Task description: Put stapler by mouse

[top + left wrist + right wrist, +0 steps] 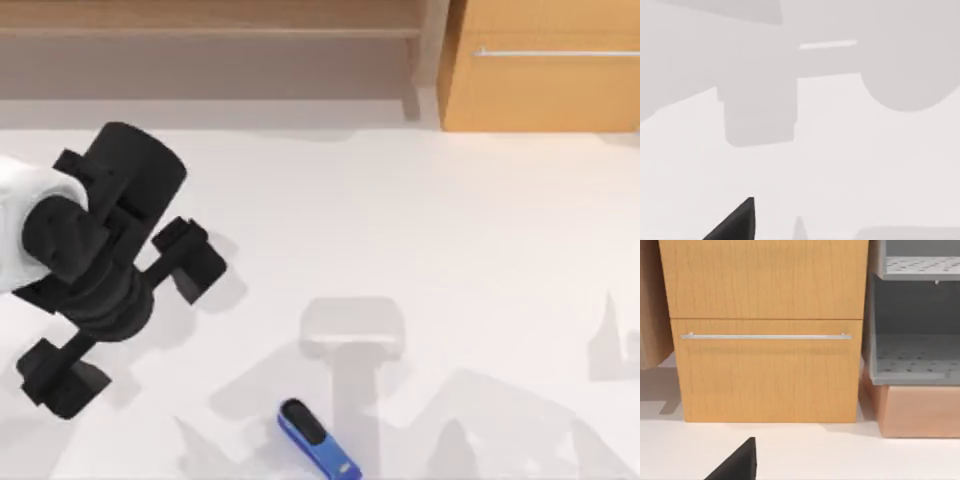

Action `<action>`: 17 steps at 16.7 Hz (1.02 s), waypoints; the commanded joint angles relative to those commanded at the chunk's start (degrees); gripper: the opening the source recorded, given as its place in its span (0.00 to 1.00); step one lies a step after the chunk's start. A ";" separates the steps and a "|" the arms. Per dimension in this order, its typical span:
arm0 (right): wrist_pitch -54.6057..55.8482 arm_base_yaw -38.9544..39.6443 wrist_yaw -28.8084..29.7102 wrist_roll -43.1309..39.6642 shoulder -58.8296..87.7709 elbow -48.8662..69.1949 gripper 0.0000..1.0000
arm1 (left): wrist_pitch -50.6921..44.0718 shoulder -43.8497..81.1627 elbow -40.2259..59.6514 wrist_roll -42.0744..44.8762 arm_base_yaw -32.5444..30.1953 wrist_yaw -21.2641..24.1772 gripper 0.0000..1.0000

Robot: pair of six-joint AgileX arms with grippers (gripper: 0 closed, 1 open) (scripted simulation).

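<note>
The blue stapler, with a black strip along its top, lies slanted on the white table near the front edge, just left of the middle. My left gripper hangs over the table's left side, well up and to the left of the stapler, pointing down. Its two black fingers stand wide apart, open, with nothing between them. The left wrist view looks at bare table and grey shadows past one black fingertip. A black part of my right gripper shows in the right wrist view, facing the cabinet. The mouse is out of view.
A wooden cabinet with a metal drawer handle stands at the back right. Beside it is a grey shelf unit on a wooden block. A wooden ledge runs along the back. Grey shadows lie on the table near the stapler.
</note>
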 joint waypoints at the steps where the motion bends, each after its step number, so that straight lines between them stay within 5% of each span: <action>1: 0.00 0.00 0.00 0.00 0.00 0.00 1.00 | -1.88 3.40 2.61 -3.32 -2.70 0.34 1.00; 10: 0.00 0.00 0.00 0.00 0.00 0.00 1.00 | -11.73 19.75 18.26 -21.10 -23.13 4.56 1.00; 17: 0.00 0.00 0.00 0.00 0.00 0.00 1.00 | -12.72 21.25 20.02 -22.89 -25.71 5.24 1.00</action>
